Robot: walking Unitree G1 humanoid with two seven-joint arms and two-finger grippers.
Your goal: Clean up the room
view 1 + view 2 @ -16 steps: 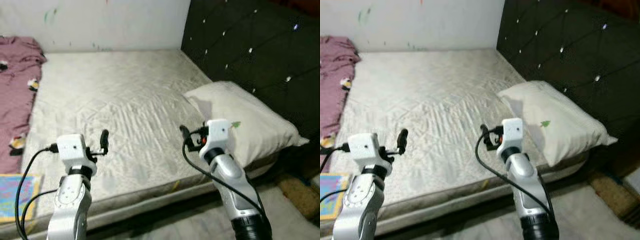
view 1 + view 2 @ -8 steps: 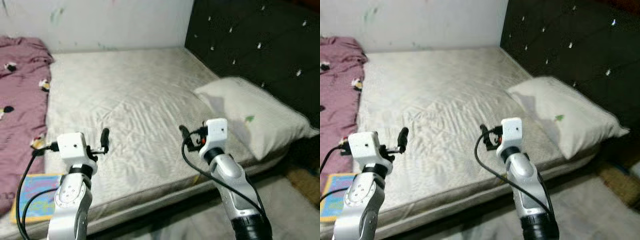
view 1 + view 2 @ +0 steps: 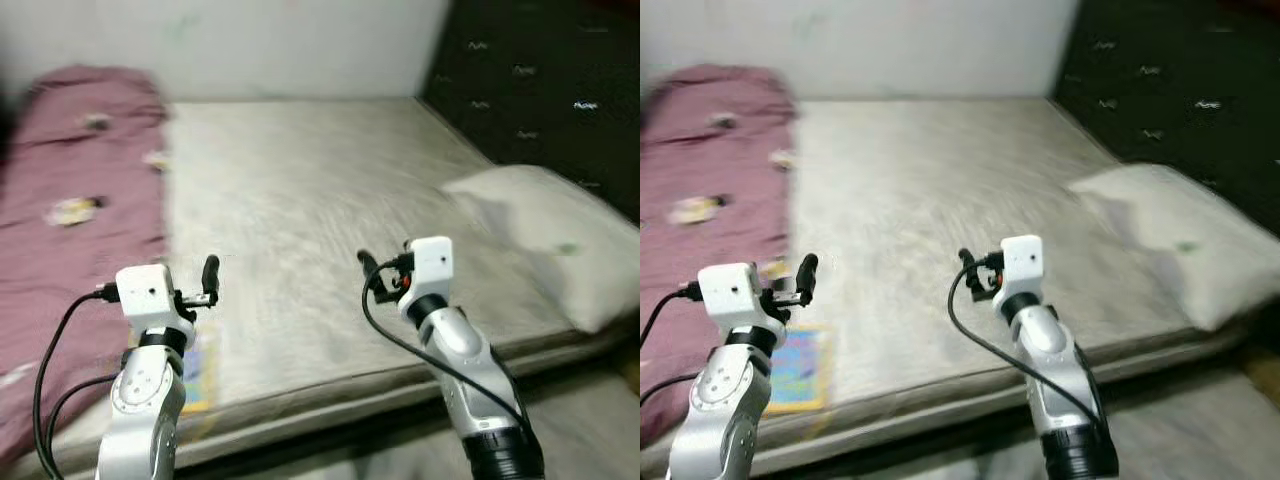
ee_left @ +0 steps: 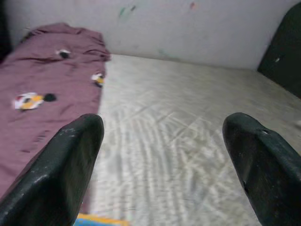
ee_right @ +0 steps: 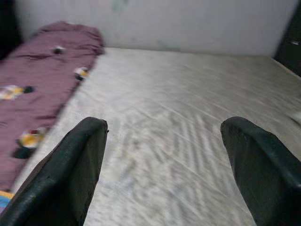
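Both tools, left (image 4: 160, 165) and right (image 5: 164, 165), are held spread wide above the bed (image 3: 330, 200). A purple blanket (image 3: 70, 200) and a pillow (image 3: 550, 240) are laid on it.

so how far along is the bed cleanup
Barely begun. Nothing looks put away: the maroon blanket lies spread along the mattress, a colourful book sits at its edge, the pillow by the headboard. The left gripper and right gripper are open, holding nothing.

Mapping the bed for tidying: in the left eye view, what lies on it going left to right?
Maroon blanket → colourful book at the near edge → bare mattress → white pillow.
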